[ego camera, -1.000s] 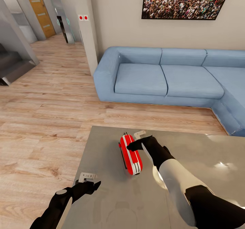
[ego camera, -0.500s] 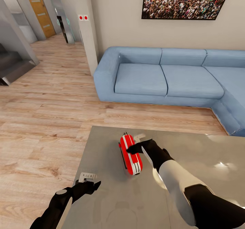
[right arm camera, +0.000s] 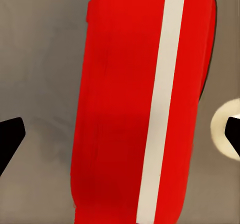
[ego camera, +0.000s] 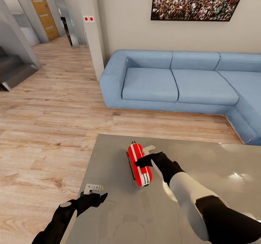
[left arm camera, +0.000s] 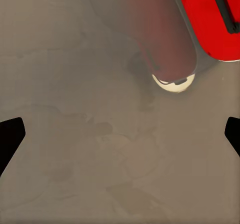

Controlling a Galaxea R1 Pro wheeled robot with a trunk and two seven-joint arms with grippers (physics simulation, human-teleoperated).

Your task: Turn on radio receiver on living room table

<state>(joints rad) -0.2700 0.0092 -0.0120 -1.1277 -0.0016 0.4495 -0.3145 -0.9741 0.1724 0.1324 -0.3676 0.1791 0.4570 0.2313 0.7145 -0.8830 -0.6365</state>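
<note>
At the near corner of the desk [ego camera: 119, 215] my left jaws [ego camera: 93, 189] hang over bare grey top, standing apart with nothing between them. From there the radio [ego camera: 139, 164] lies ahead and off to the right, well apart. The left wrist view catches just one red end of the radio [left arm camera: 210, 19] past the tips, so this arm is the farther one.

My right jaws [ego camera: 149, 152] are the ones that matter. They sit right over the radio, spread wide, gripping nothing. In the right wrist view the red body with its white stripe [right arm camera: 145, 104] runs straight across the gap between the two tips, its long axis square to the line from tip to tip. In the head view that axis points away from me toward the sofa [ego camera: 174, 80], slightly slanted. I cannot tell whether a tip is touching the shell, and I cannot see a dial or switch from here.

My guess is the next move is a short press down from the right arm.
</note>
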